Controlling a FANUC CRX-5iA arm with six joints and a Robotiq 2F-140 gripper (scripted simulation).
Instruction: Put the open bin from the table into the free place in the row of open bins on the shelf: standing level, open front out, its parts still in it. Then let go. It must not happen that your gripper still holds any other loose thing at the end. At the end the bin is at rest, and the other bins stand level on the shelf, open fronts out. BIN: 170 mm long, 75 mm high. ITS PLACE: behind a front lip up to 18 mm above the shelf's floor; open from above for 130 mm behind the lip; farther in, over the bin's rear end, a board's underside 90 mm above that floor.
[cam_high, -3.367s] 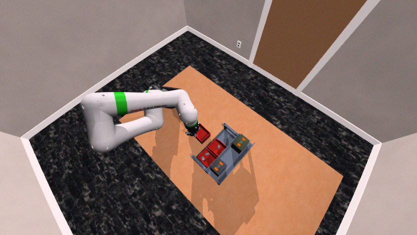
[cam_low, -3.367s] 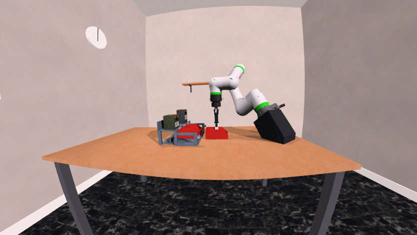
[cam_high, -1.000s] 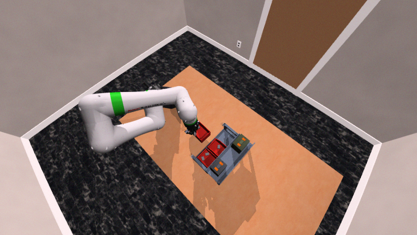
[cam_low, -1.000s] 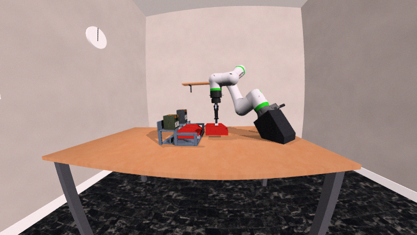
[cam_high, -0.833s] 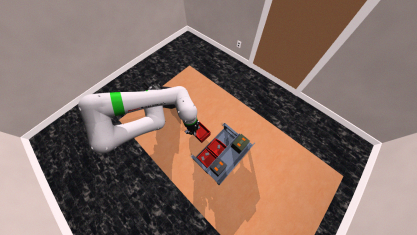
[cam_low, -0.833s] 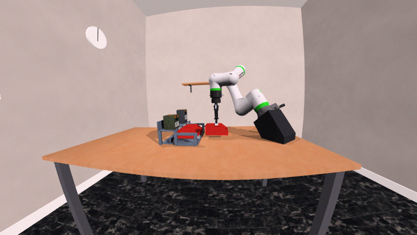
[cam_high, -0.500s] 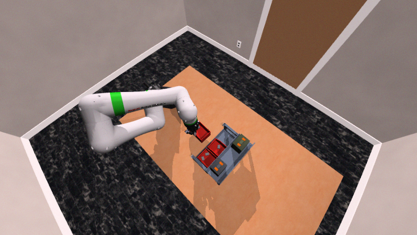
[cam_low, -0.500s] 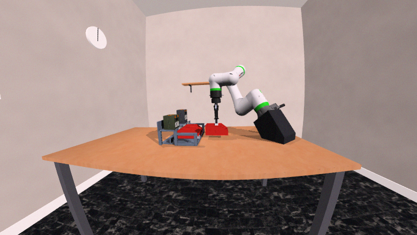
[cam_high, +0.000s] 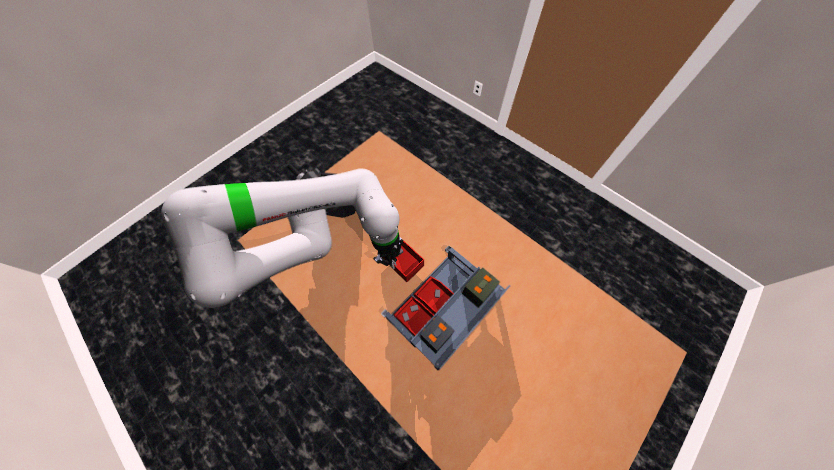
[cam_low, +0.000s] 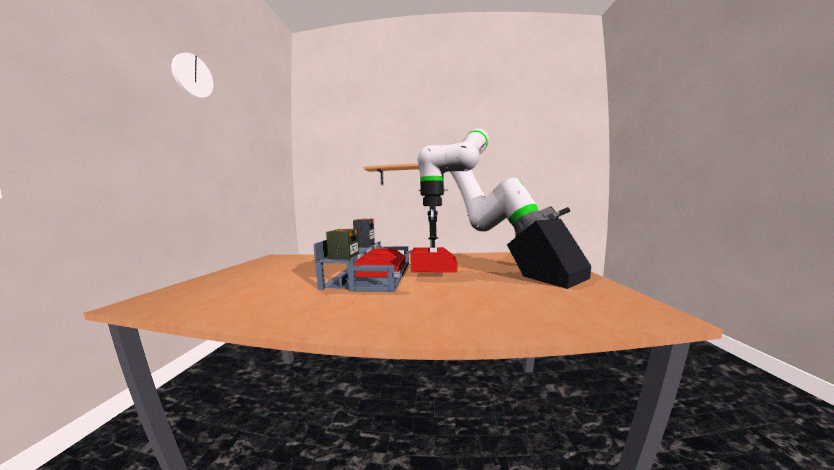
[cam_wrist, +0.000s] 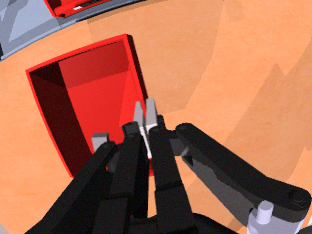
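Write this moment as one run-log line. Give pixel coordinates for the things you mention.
gripper (cam_high: 394, 262) (cam_low: 433, 247) (cam_wrist: 148, 111): shut on red bin (cam_high: 410, 266) (cam_low: 433, 262) (cam_wrist: 92, 102) by its wall | bin: just above table (cam_high: 583, 350) (cam_low: 466, 315) (cam_wrist: 200, 50) | shelf (cam_high: 462, 260) (cam_low: 372, 287) (cam_wrist: 25, 27): one place free

Two bins sit in the shelf, another bin beside it.
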